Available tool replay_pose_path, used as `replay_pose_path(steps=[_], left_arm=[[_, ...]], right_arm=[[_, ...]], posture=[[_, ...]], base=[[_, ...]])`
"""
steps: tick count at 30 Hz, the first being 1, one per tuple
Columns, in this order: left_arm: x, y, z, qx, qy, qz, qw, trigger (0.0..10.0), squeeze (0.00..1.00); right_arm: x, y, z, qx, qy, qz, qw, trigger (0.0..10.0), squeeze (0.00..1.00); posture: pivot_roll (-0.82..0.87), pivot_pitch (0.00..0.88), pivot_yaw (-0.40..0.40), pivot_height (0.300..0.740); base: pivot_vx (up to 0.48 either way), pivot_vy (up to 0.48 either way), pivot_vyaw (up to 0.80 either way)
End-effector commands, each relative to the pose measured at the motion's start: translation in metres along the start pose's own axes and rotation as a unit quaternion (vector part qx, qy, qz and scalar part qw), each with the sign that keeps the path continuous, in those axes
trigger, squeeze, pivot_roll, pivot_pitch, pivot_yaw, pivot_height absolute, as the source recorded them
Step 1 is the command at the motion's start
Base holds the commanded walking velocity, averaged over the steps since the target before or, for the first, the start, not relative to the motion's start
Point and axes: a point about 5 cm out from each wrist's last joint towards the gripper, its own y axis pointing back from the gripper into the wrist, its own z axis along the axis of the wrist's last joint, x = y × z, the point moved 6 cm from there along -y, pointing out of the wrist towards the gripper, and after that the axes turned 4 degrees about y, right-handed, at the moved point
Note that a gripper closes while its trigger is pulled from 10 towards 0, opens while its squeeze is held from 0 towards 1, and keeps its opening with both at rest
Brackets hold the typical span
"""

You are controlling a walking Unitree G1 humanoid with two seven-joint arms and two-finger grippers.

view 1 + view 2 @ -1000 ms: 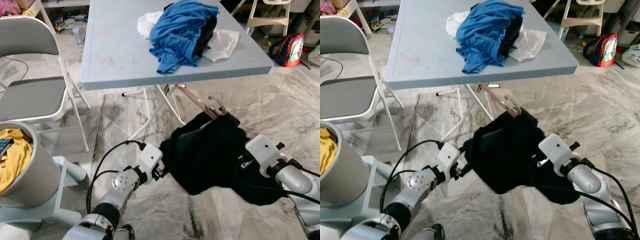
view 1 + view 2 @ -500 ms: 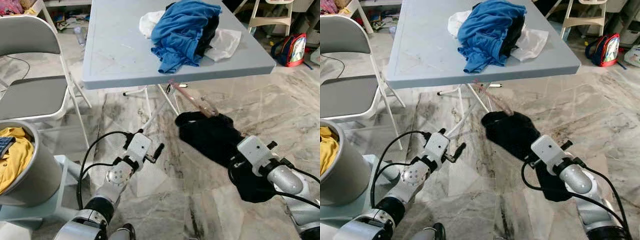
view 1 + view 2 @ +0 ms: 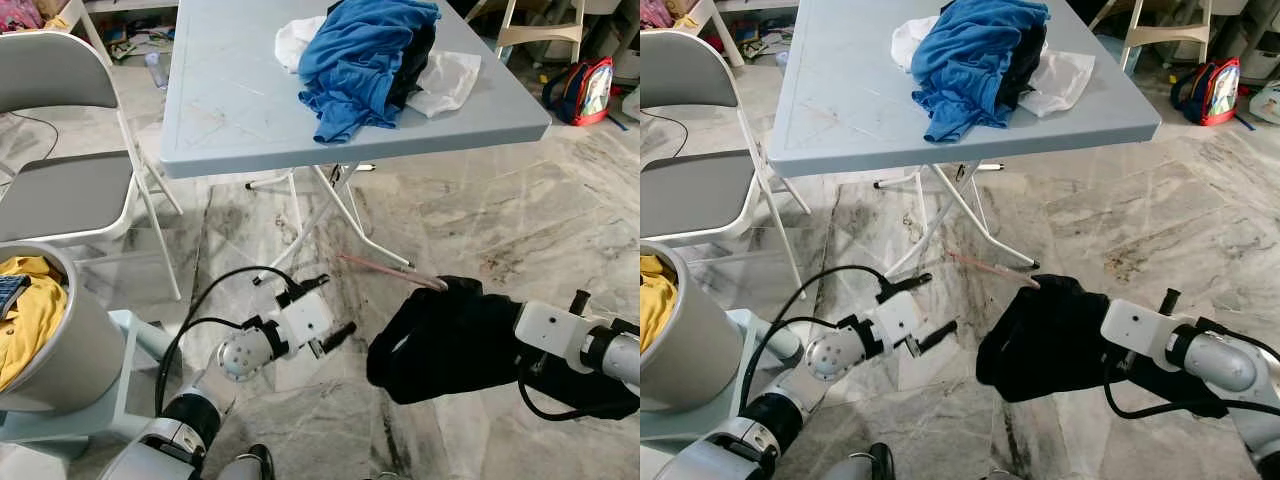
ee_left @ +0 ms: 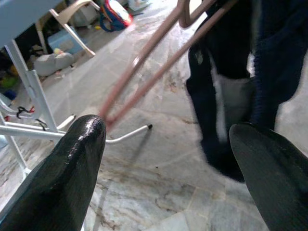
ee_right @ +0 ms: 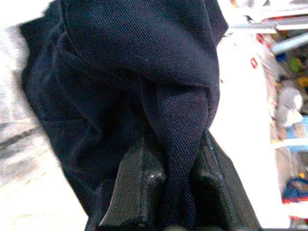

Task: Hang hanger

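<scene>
Right gripper [image 5: 166, 180] is clenched on a fold of the dark garment [image 3: 450, 340], which hangs low over the floor in front of the grey table [image 3: 250, 110] with the pink hanger [image 3: 385, 268] poking out of it toward the table legs. Left gripper [image 3: 325, 315], between table and garment, stands released and empty. I judge the cloth soft and floppy and the hanger light, thin and stiff, so I'd take hold at the rigid hanger near its hook, not the fabric.

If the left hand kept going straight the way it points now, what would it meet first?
Probably the pink hanger and the dark garment on it; the open left hand points toward them, though depth is unclear.
</scene>
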Motion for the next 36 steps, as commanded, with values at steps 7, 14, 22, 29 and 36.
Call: replay_pose_path(steps=[7,14,22,29,36], left_arm=[[-0.017,0.000,-0.003,0.007,-0.034,-0.049,0.998,10.0,1.00],[-0.015,-0.004,0.004,-0.002,-0.049,-0.055,0.997,10.0,1.00],[-0.030,-0.001,-0.006,0.021,-0.033,-0.102,0.994,10.0,0.87],[-0.044,0.001,-0.014,0.043,-0.028,-0.152,0.987,0.0,0.00],[-0.034,-0.004,-0.009,0.051,-0.011,-0.165,0.985,0.0,0.00]], right_arm=[[0.011,0.009,0.016,-0.046,0.061,0.110,0.991,10.0,0.00],[0.011,0.012,0.018,-0.051,0.072,0.133,0.987,10.0,0.00],[0.012,0.010,0.041,-0.104,0.066,0.143,0.982,10.0,0.00],[0.015,0.017,0.050,-0.118,0.084,0.167,0.975,10.0,0.00],[0.017,0.019,0.050,-0.119,0.077,0.173,0.975,10.0,0.00]], posture=[[-0.10,0.200,0.005,0.740],[-0.10,0.198,0.003,0.740],[-0.10,0.198,-0.002,0.740],[-0.10,0.197,-0.006,0.740],[-0.10,0.198,-0.012,0.740]], base=[[0.000,0.000,0.00],[0.000,0.000,0.00],[0.000,0.000,0.00],[0.000,0.000,0.00],[0.000,0.000,0.00]])
